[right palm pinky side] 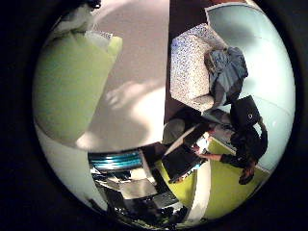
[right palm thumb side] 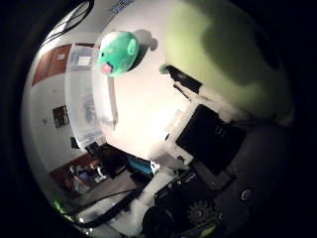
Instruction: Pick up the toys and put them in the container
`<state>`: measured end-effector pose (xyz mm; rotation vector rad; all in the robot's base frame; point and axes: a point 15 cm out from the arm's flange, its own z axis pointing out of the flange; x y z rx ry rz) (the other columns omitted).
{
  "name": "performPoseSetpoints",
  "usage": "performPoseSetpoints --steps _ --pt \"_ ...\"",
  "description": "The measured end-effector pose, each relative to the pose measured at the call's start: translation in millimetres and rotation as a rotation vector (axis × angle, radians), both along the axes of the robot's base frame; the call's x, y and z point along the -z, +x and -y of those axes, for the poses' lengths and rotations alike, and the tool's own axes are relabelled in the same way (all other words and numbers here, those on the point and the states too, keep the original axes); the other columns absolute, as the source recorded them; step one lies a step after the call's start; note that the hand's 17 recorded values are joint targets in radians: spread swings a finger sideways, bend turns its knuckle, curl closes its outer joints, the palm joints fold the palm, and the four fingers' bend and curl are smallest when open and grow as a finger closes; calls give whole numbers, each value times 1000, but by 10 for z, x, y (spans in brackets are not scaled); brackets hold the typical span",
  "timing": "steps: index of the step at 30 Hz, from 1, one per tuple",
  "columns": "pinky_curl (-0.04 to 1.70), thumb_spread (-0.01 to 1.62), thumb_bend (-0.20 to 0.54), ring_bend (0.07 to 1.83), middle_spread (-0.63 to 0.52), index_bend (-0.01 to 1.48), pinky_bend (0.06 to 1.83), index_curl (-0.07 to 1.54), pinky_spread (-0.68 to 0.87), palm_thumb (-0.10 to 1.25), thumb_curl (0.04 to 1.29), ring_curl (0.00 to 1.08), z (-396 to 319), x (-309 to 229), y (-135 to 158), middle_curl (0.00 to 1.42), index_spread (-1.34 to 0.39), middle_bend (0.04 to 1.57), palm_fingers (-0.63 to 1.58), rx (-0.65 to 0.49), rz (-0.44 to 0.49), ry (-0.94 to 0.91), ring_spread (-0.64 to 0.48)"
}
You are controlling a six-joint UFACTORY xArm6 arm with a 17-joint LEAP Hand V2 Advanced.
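We see a pale green plush toy pressed close to the white-and-black hand; grip unclear. Only the thumb-side view shows the round teal plush toy on the white table, beside the clear plastic container.

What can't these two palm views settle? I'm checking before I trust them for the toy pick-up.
- Light green plush toy: so close to the palm that its shape is cut off in both views.
- Clear container: contents unreadable through its pale walls, thumb side view.
- Teal plush toy: only one face visible.
- Hand: only parts show, so its grip on the green toy is unclear.
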<state>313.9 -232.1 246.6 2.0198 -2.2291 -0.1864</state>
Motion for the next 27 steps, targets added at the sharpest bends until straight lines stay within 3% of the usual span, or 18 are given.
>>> performPoseSetpoints --steps 7,16,27 --pt "981 937 -14 1358 -172 1038 1276 961 -190 1065 704 793 -208 -990 -151 900 -253 1296 1038 -34 63 -44 -241" --pt "1039 933 -15 1326 -172 1008 1236 995 -192 1038 745 825 -1163 -2189 -124 904 -258 1287 1048 -200 234 -38 -251" --pt "1090 916 -15 1302 -173 981 1205 1022 -201 1037 771 855 -2738 -2818 42 910 -266 1274 1059 -407 407 34 -259"
